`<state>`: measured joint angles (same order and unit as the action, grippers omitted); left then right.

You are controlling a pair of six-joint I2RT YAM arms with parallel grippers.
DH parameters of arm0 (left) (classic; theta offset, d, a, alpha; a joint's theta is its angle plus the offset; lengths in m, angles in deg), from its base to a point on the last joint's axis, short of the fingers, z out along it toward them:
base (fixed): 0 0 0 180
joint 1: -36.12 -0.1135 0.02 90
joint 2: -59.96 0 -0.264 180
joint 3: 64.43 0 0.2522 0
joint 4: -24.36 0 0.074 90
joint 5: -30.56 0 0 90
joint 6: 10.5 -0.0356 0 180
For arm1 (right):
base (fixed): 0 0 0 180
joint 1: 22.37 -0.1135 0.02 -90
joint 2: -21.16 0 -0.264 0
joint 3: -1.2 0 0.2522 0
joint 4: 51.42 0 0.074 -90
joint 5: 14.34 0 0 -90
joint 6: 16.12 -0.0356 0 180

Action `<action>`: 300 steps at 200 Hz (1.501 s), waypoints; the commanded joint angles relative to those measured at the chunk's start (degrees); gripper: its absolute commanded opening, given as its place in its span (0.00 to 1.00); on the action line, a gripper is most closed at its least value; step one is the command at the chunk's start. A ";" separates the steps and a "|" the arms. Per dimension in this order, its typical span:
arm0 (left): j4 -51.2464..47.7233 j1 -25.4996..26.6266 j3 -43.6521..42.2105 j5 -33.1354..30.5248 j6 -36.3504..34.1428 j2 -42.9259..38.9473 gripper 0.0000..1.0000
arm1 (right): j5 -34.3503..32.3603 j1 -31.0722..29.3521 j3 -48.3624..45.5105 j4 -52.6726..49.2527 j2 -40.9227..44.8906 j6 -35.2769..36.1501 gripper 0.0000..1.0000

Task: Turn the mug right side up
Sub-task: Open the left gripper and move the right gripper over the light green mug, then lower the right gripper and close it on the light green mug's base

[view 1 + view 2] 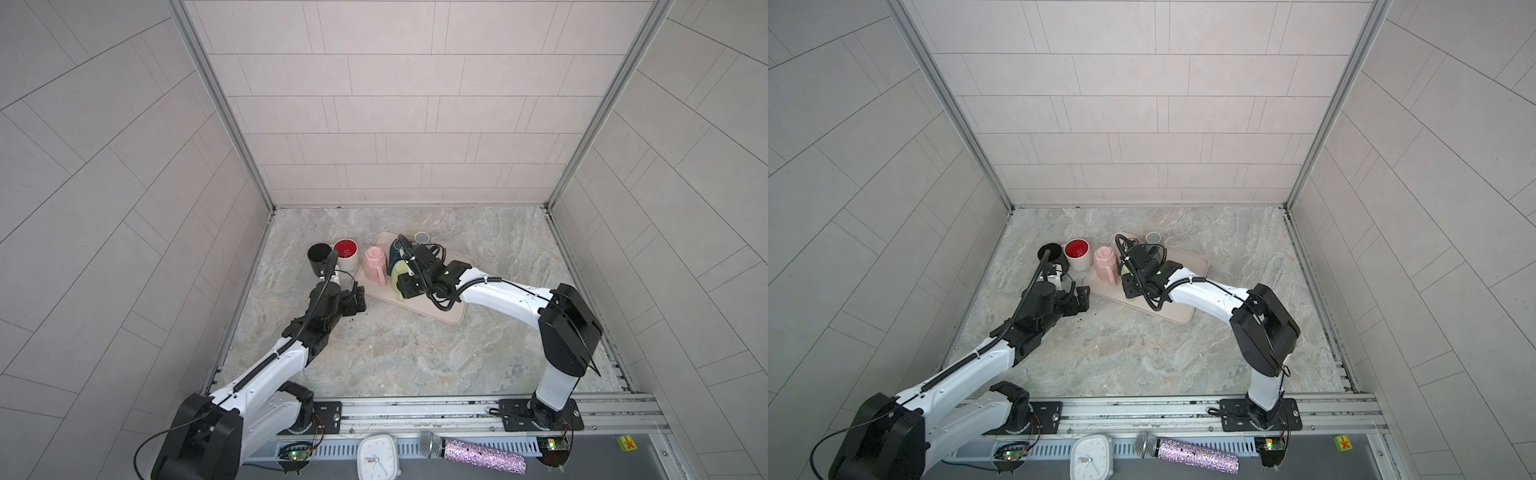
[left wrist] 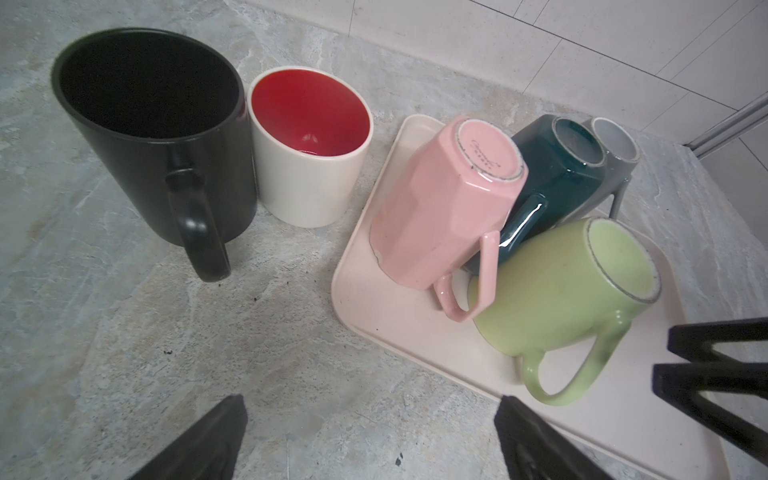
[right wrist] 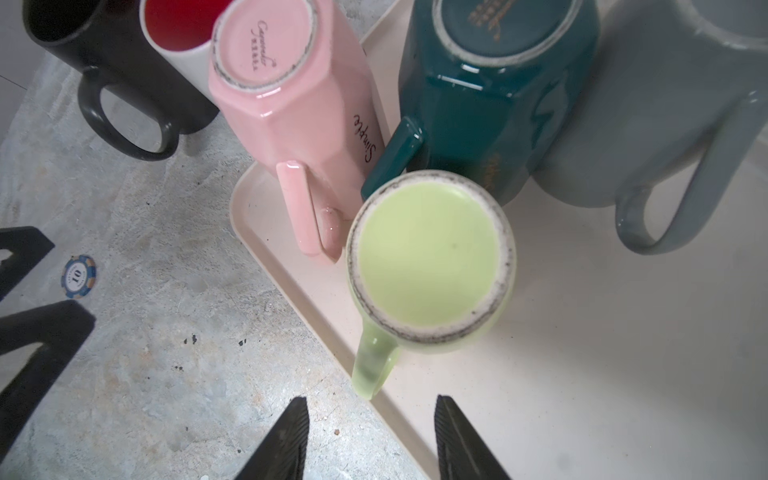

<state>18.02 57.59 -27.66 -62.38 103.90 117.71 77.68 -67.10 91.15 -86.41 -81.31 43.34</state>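
A beige tray (image 1: pixel 451 318) carries several mugs standing bottom up: pink (image 1: pixel 375 264), teal (image 1: pixel 395 251), grey (image 1: pixel 422 237) and light green (image 3: pixel 430 257). My right gripper (image 3: pixel 370 436) hovers over the tray's edge just short of the green mug's handle (image 3: pixel 372 361). Its jaws are partly apart with nothing between them. In both top views this arm covers most of the green mug (image 1: pixel 400 272). My left gripper (image 2: pixel 370 436) hangs wide open and empty over the bare table, left of the tray (image 2: pixel 374 316).
A black mug (image 2: pixel 153 137) and a white mug with a red inside (image 2: pixel 309 153) stand upright on the table left of the tray. A blue poker chip (image 3: pixel 78 276) lies near the left gripper. A clock (image 1: pixel 379 457) and a microphone (image 1: pixel 473 455) lie past the front rail.
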 commanded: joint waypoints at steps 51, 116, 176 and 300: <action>1.17 0.23 -0.94 -0.48 -0.50 -0.56 1.00 | -6.34 -0.80 4.31 -5.26 -4.94 -0.83 0.44; 1.37 0.23 -1.12 -1.06 -0.67 -0.17 1.00 | -10.30 -0.80 5.62 -6.53 -6.45 -0.79 0.44; 1.72 0.22 -1.29 -1.13 -0.58 0.07 1.00 | -15.57 -0.64 5.13 -8.84 -6.28 -0.95 0.43; 4.49 0.20 -2.53 -1.02 0.18 0.25 1.00 | -10.70 0.96 8.84 -11.80 -8.87 1.43 0.38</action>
<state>21.00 57.57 -29.61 -62.68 104.06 117.82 66.88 -66.55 97.92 -95.85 -88.92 44.15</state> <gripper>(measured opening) 0.992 0.386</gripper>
